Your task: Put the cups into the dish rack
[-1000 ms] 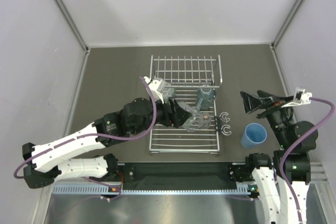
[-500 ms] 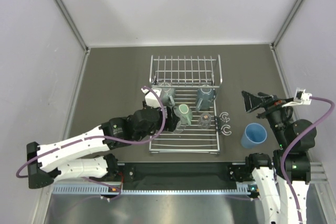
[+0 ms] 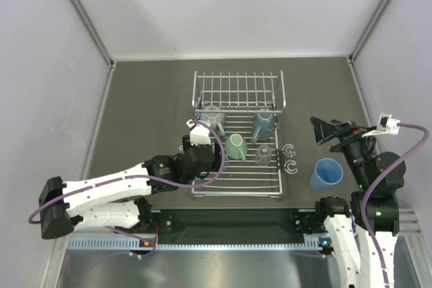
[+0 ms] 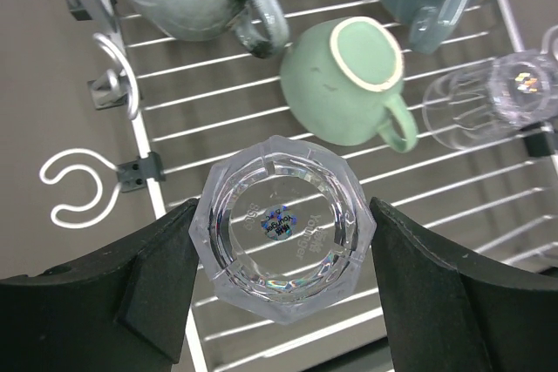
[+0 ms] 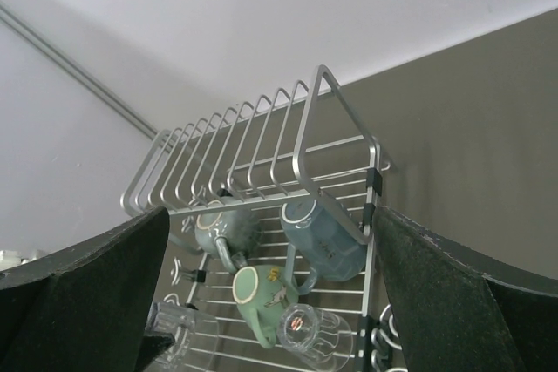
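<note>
Dish rack (image 3: 236, 183): near-right bars open. Obstacles: mint-green mug (image 3: 235, 147), grey-blue mugs (image 3: 264, 125), a loose clear tumbler (image 3: 264, 154) mid-rack; left gripper (image 4: 283, 233) clasping a second clear tumbler (image 4: 281, 254) near-left; upright grid panel (image 3: 237, 91) walls the far side.

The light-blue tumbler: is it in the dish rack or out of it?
Out: the light-blue tumbler stands on the table, right of the dish rack.

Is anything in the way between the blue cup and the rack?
Yes. Two small white hooks, fixed to the rack's side, stick out between the blue cup and the rack. Nothing else visible stands there. Lifted over them, the cup should probably get past.
</note>
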Controlling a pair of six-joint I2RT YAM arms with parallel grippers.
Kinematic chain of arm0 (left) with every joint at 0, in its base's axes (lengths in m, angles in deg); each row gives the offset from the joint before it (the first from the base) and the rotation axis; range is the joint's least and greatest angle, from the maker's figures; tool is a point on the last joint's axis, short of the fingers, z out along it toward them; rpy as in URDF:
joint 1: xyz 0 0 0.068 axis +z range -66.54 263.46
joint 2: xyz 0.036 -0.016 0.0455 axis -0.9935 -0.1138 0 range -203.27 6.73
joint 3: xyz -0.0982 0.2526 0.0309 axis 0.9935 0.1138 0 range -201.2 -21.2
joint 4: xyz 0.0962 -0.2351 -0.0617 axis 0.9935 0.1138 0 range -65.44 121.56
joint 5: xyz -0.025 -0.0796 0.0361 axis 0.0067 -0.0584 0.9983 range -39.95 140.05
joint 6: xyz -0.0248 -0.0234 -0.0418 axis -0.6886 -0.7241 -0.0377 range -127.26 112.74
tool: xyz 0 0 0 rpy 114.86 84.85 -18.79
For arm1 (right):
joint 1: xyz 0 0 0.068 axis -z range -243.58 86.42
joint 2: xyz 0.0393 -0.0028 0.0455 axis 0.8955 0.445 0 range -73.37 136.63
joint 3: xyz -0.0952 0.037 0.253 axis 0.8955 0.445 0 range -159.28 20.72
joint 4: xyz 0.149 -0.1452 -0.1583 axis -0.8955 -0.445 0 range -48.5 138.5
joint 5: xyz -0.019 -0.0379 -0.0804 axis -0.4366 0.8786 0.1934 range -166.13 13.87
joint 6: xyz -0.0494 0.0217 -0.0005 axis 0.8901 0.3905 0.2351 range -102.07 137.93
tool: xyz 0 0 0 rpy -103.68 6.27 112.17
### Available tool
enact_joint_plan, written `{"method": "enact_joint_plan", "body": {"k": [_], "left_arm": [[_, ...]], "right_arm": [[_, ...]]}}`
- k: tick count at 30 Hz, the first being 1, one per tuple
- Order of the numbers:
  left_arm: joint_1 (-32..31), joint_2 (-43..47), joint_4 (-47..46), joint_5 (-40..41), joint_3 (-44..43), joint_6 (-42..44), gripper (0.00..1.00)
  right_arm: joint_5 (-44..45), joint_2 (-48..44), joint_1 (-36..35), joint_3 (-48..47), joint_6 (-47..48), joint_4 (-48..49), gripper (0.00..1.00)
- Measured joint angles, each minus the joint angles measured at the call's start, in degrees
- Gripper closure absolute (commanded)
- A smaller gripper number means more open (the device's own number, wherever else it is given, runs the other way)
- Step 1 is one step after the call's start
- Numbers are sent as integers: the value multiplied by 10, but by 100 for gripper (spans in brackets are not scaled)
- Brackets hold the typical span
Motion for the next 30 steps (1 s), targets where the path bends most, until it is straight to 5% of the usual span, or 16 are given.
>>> {"method": "enact_joint_plan", "body": {"k": [30], "left_arm": [[7, -124, -68, 71, 3, 89, 100]], "right_arm": [[0, 11, 0, 14, 0, -7, 0]]}}
